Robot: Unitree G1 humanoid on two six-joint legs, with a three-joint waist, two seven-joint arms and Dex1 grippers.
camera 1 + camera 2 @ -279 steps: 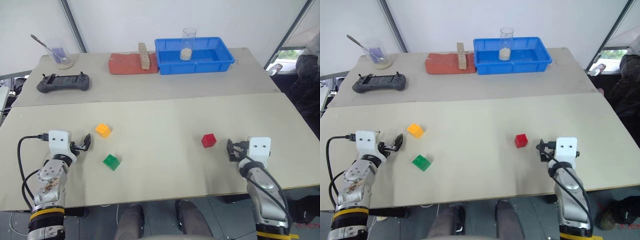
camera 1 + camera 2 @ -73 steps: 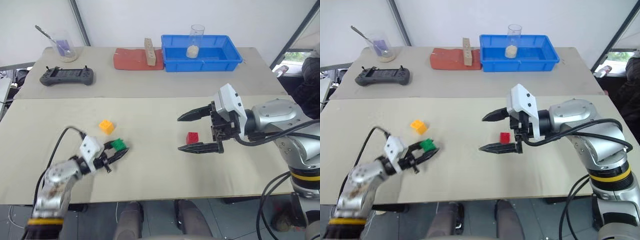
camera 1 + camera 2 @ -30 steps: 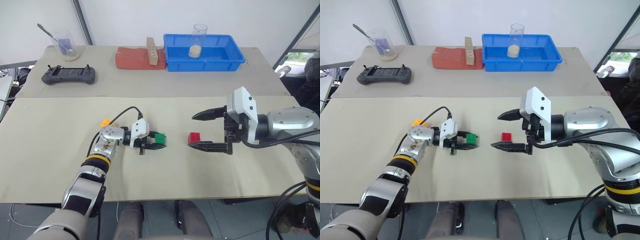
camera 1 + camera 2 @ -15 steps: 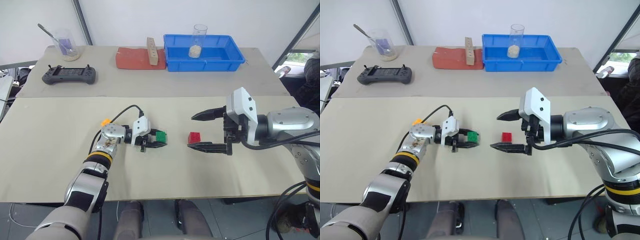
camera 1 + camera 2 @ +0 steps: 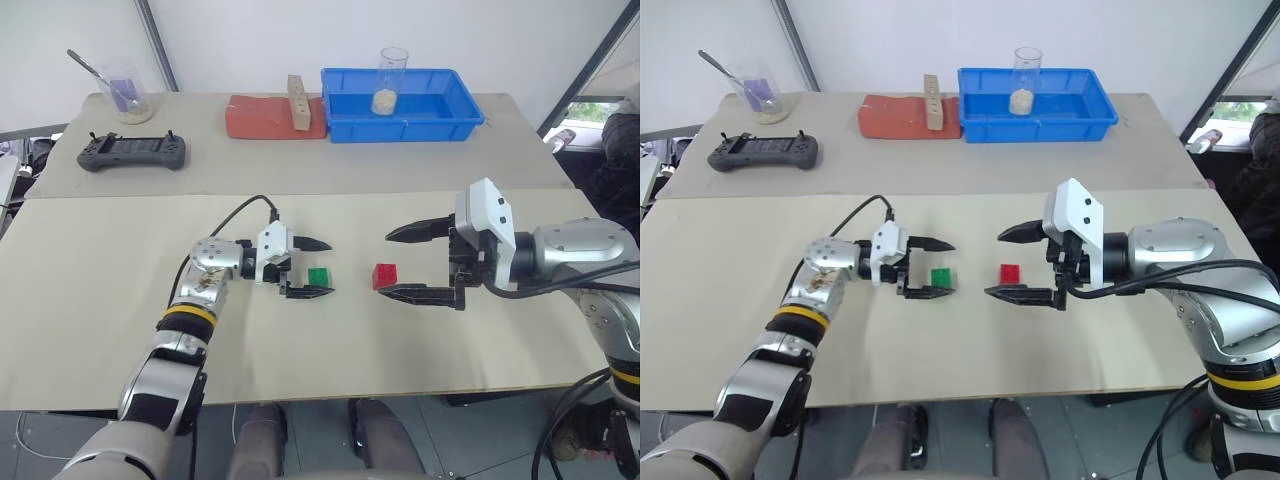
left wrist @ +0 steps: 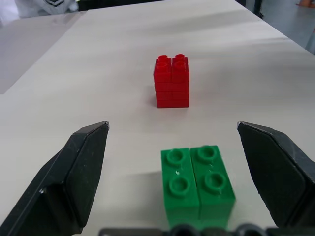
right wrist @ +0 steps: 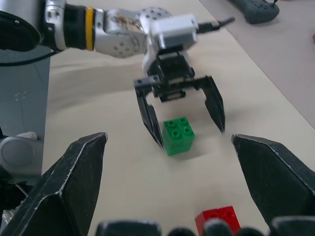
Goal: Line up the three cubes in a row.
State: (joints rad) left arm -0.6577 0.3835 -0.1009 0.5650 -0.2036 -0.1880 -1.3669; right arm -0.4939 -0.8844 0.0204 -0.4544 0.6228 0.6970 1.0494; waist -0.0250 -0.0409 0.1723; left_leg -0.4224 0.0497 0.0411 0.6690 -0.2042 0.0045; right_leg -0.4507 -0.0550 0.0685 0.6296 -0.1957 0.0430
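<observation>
Left gripper (image 5: 318,268): jaws wide apart, green cube (image 5: 319,277) sitting on the table (image 5: 100,300) between them, touching neither. Right gripper (image 5: 397,264): jaws also spread, red cube (image 5: 386,276) just at their tips, free. The two cubes lie near each other, side by side. Both are glossy plastic brick with round studs on top. Table is smooth, matte beige.
</observation>
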